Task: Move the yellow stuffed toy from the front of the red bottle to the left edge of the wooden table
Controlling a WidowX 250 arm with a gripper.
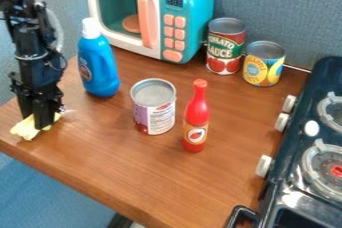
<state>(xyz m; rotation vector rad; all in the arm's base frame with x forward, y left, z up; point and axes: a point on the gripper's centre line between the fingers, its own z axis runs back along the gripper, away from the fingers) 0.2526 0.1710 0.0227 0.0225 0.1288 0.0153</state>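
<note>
Right, down at the table's left edge, my pincer (38, 124) hangs straight over the yellow cloth (24, 131), tips right at the crumpled fabric, which pokes out on both sides; whether I'm clamped on it or merely pressing, I cannot tell. Cloth lies flat on the wood, and just behind it, a little to the right, stands the blue bottle (98, 67), upright, white cap on top. Further right we come to the can (153, 109), silver lid up, purple and white round its side, and just beside that, the red bottle (195, 122), upright too, a label low on its belly. At the back, there's the toy microwave (190, 7), teal and white, peach handle and peach buttons; next along, the tomato can (226, 47), then the yellow can (263, 67) close by its side. All of it stands on the brown table (113, 157), and over on the far right sits the black stove (308, 102), pale knobs facing the cans, burners on top.
</note>
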